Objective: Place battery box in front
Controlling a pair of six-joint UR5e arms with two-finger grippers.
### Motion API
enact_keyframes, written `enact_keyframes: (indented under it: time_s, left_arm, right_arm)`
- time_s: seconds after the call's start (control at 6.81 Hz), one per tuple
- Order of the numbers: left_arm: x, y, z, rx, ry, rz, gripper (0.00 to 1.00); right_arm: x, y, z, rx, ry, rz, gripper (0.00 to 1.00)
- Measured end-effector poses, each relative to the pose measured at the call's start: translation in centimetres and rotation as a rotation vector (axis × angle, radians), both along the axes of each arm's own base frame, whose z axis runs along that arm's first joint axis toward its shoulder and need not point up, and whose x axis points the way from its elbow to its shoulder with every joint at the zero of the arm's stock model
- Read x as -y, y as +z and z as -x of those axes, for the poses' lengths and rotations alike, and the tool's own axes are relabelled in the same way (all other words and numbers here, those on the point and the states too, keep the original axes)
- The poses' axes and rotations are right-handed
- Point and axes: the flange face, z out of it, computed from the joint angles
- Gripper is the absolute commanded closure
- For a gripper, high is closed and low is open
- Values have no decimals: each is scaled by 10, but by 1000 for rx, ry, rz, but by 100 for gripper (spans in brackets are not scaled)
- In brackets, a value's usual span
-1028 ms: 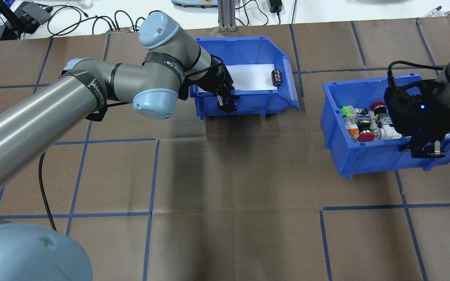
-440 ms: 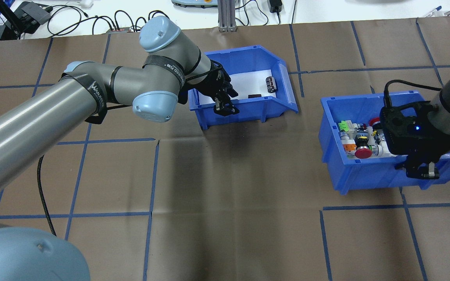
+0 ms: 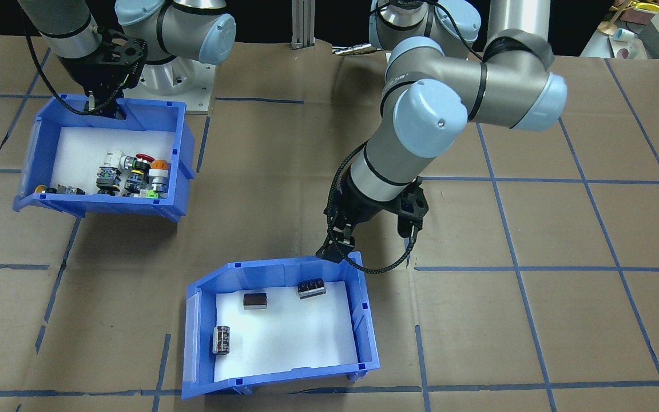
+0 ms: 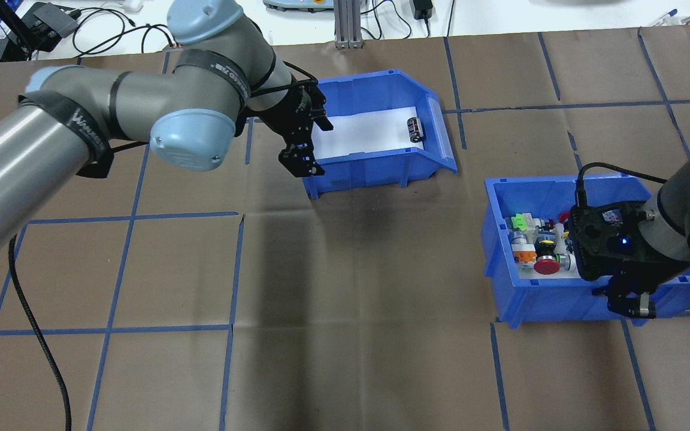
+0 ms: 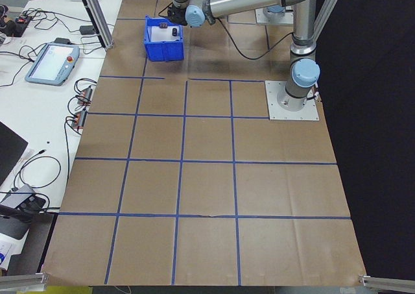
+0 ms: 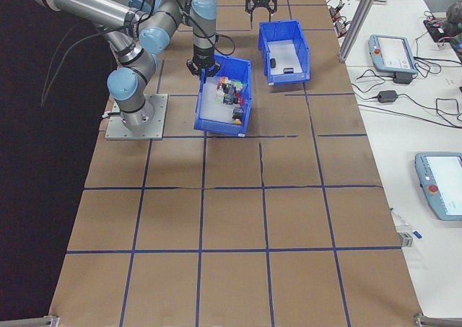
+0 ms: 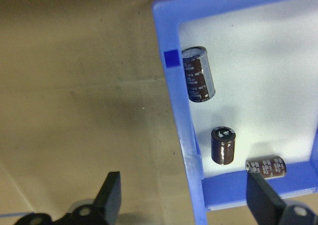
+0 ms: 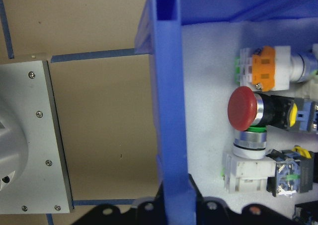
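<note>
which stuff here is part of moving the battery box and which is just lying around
Part of the job:
- battery box, holding three black cells
- left gripper, jaws open, at the box's corner

Being moved separately:
- switch bin, gripped at its wall by the right gripper

Just lying about:
- tablet and cables on the white bench beyond the table

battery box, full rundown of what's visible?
The battery box is a blue plastic bin with a white-lined floor and one low, sloped open side. It stands upright on the brown paper table cover, holding three small dark cylinders two lying on their sides and one standing on end. The left gripper is open beside its corner and does not grip it.
</note>
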Motion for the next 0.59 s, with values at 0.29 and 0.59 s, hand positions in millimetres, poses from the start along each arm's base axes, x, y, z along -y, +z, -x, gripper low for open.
enact_keyframes:
  time_s: [0.29,0.59]
  left_arm:
    - [-18,58,-53,137,-328,61,2]
    - [-28,108,-101,256,-721,106,2]
  right_arm:
    - [-7,-3,-27,16,22,4,93]
    - [-16,-5,-65,10,28,12,93]
